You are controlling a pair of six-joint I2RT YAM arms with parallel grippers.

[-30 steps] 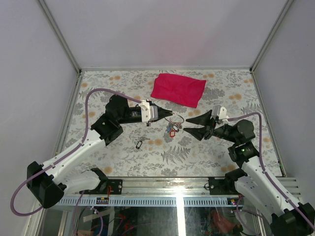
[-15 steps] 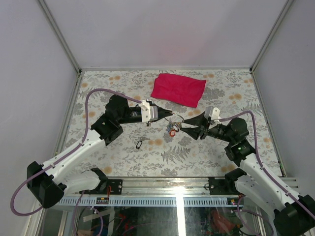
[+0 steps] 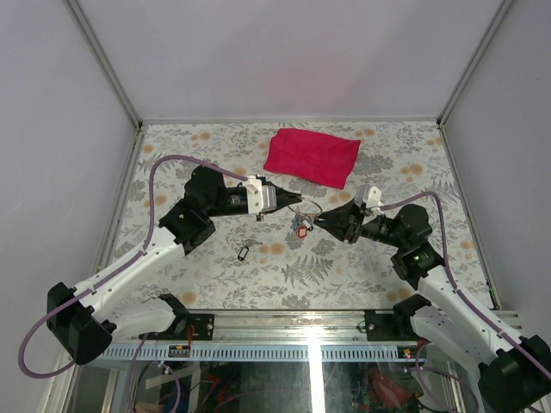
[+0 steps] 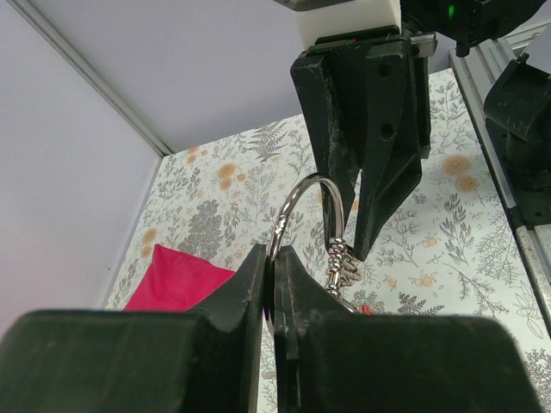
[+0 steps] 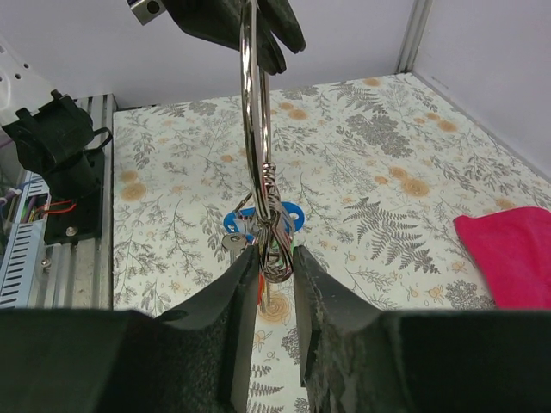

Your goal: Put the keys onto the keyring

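Your left pincer point(image 4: 269, 258) gripped the keyring point(image 4: 297, 202) upright above the surface point(image 3: 362, 267). The right pincer point(image 5: 271, 258) faced it, almost closed around the ring's low part where the keys point(image 5: 274, 245) hung. Whether it pinched, I cannot tell. One key point(image 3: 244, 253) lay nearer your left pincer. No writing was readable.

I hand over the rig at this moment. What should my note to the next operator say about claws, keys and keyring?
Left claw: shut on the keyring, holding it upright above the table.
Right claw: closing on the ring's lower part, at the key loops.
Done: several keys hang on the ring.
To do: one black-tagged key lies on the table, not yet threaded.
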